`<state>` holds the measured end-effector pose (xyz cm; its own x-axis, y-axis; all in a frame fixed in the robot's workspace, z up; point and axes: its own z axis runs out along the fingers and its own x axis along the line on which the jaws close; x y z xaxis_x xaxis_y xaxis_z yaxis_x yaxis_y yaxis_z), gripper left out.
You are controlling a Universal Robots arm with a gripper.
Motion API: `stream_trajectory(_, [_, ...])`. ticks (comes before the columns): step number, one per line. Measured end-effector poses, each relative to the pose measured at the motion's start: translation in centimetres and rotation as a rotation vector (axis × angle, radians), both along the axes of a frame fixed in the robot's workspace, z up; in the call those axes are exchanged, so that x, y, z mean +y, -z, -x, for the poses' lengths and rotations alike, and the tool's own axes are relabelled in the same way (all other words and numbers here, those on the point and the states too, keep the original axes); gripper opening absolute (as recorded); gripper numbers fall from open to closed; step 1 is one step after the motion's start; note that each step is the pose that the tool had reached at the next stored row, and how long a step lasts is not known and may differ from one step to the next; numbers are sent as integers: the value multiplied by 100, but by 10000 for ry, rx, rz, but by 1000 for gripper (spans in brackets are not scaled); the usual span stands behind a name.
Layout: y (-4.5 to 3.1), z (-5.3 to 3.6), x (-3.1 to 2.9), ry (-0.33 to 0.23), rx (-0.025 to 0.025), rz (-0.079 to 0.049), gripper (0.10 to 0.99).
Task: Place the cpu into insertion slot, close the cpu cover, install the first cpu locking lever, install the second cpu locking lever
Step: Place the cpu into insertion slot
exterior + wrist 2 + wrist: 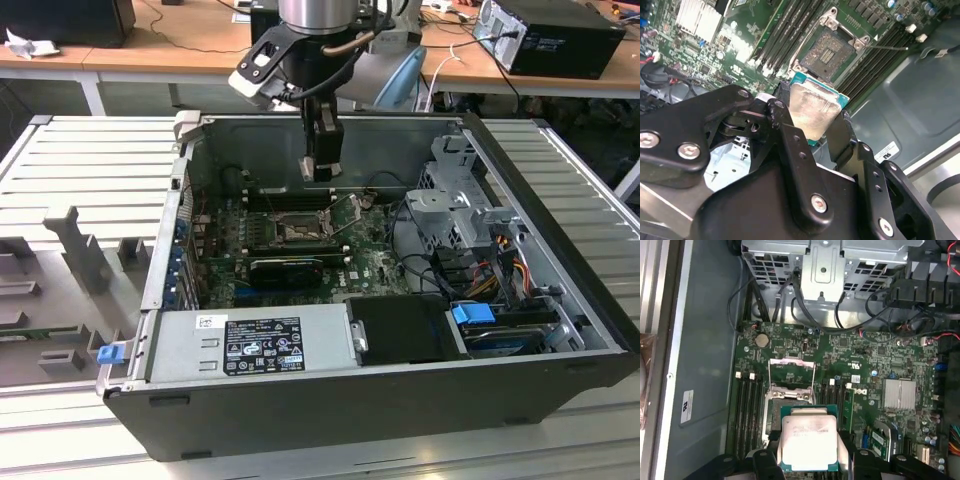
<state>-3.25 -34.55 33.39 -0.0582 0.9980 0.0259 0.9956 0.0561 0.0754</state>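
The end effector (320, 168) hangs from the arm in the upper middle of the exterior view, reaching down into the open computer case (400, 400). Its black fingers (841, 137) are pinching the cpu (807, 442) by two opposite edges. In both wrist views the chip sits level between the fingers, with its pale silvery face towards the cameras and a teal-green border showing round it.

The cpu is held in the air above the motherboard (375, 265), close over one edge of the insertion slot (832, 52). The slot's dull contact field is bare. The cpu cover (792, 362) stands raised on the side of the slot away from the chip, and the board shows through its window. A thin metal locking lever (890, 47) sticks out beside the socket. Long black memory slots (747, 415) run along both sides of it.

In the exterior view the socket lies near the centre of the frame, just below the end effector. A grey power supply (260, 345) fills the lower middle, and a metal drive cage (450, 200) stands towards the exterior view's right. The case lies on its side on a ribbed grey bench (90, 160).
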Motion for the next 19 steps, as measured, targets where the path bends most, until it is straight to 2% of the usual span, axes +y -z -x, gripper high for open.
stream_trajectory(2, [14, 0, 0, 414, 1, 0, 529])
stream_trajectory(4, [27, 4, 0, 488, 1, 1, 529])
stream_trajectory(12, [108, 4, 0, 505, 1, 1, 529])
stream_trajectory(19, [216, 4, 0, 505, 0, 0, 529])
